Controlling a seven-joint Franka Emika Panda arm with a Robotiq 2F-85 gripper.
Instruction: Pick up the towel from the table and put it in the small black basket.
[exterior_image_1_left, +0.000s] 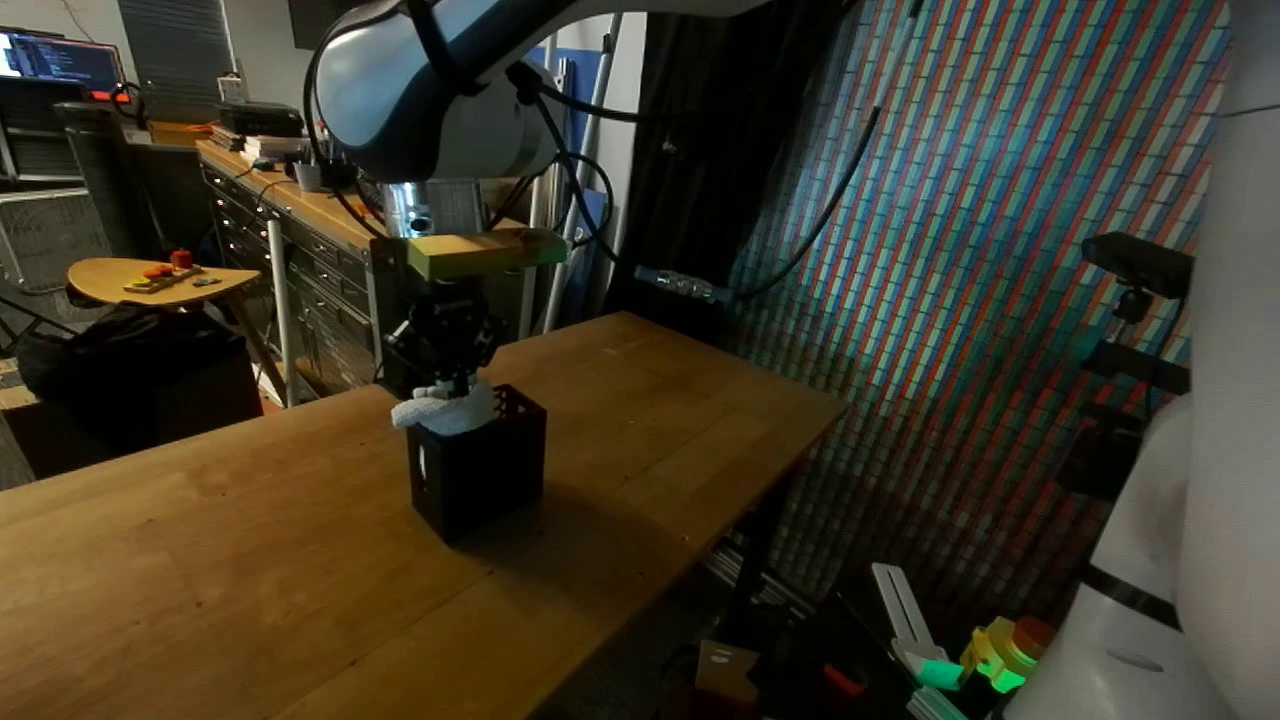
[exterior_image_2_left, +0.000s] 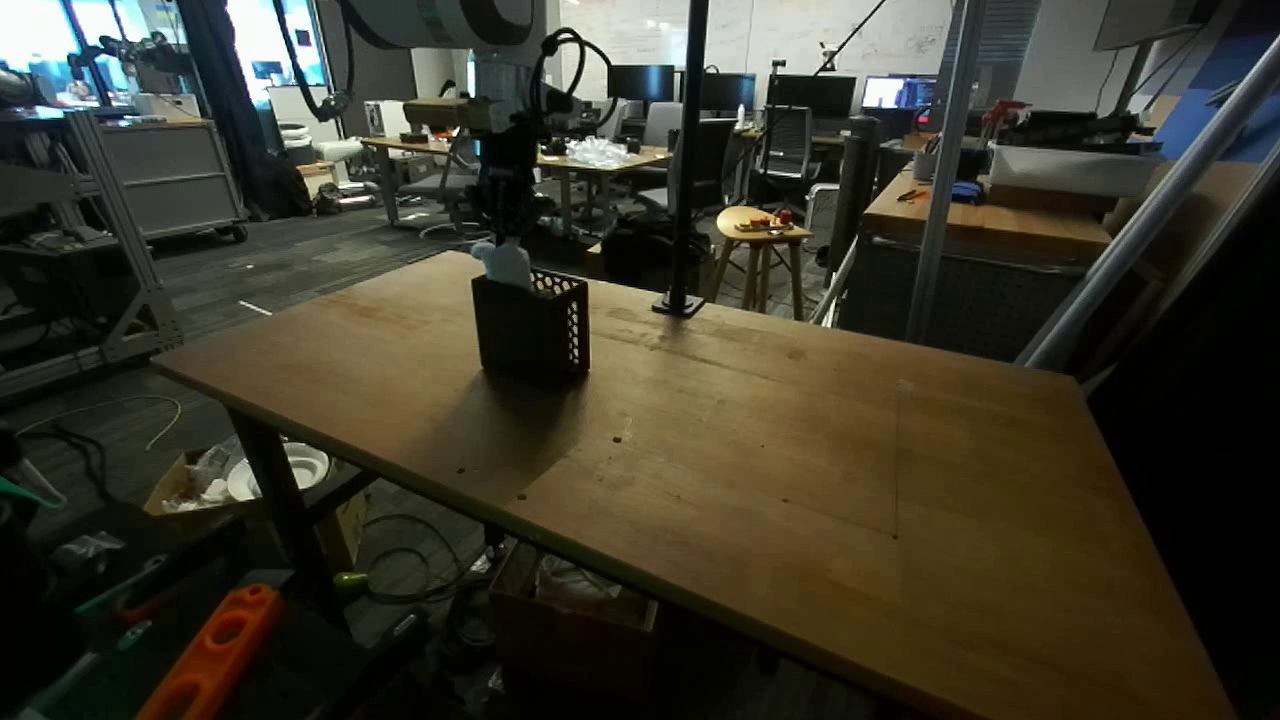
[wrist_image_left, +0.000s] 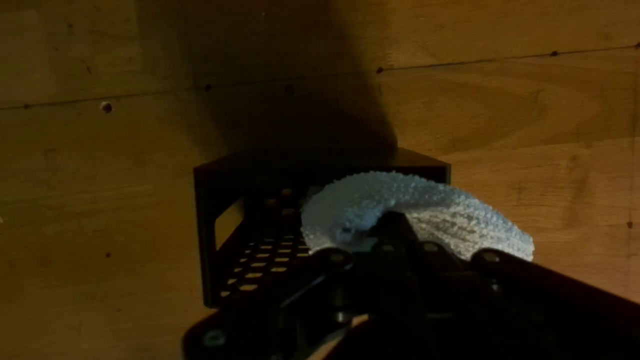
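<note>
Pointing down over the basket (exterior_image_1_left: 485, 485), the jaws pinch the towel (exterior_image_1_left: 450, 411).

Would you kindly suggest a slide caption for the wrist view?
The gripper pinches the towel at the mouth of the basket, with one end jutting outside it.

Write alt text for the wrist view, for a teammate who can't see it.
Pincer closed on a pale, nubby towel over the mouth of a perforated black basket, one end overhanging its side. Wooden tabletop fills the background.
</note>
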